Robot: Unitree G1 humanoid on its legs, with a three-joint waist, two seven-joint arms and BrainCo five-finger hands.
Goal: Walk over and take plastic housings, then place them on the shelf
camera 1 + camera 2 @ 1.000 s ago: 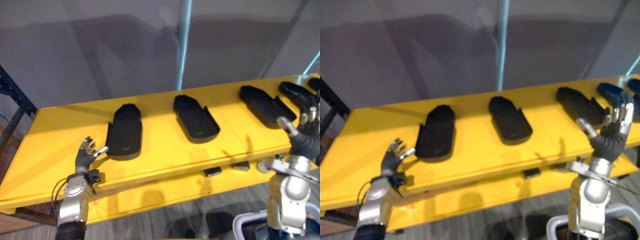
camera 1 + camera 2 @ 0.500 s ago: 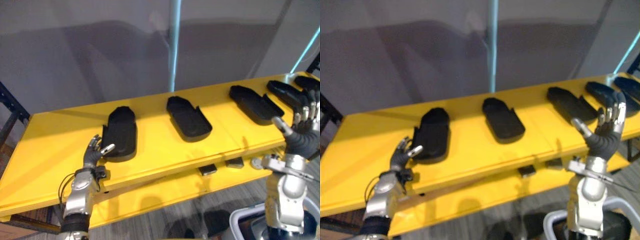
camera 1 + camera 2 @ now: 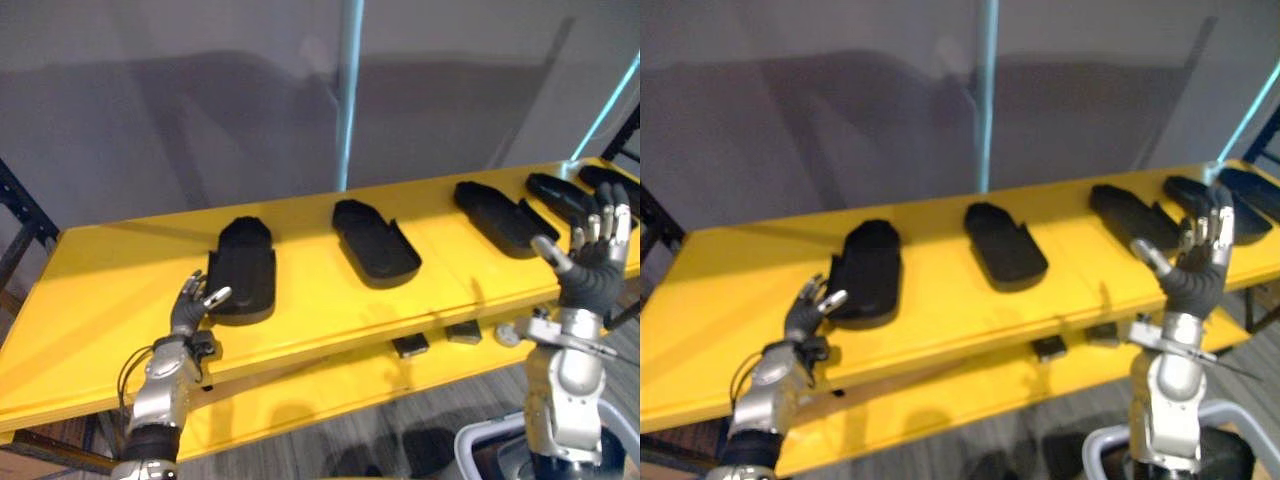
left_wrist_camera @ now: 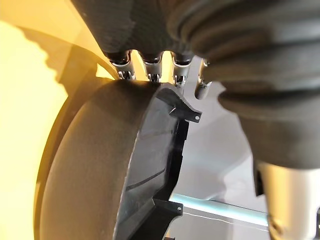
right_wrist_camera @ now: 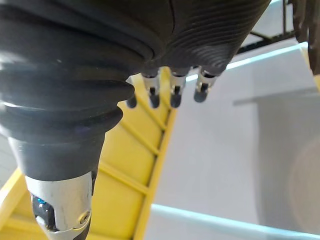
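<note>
My left hand (image 3: 192,306), fingers loose, sits at the rim of the left housing (image 3: 243,268) so I can wrap it; right hand (image 3: 592,258) raised, splayed, empty, off the yellow shelf (image 3: 90,300).

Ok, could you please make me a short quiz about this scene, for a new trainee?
1. True or false: the right hand holds a housing.
2. The left hand is closest to which housing in the row? A) leftmost B) middle C) rightmost
3. Fill in: the housings lie on a ____ shelf.
Key: 1 false, it is raised, open and empty. 2 A, the leftmost housing. 3 yellow.
</note>
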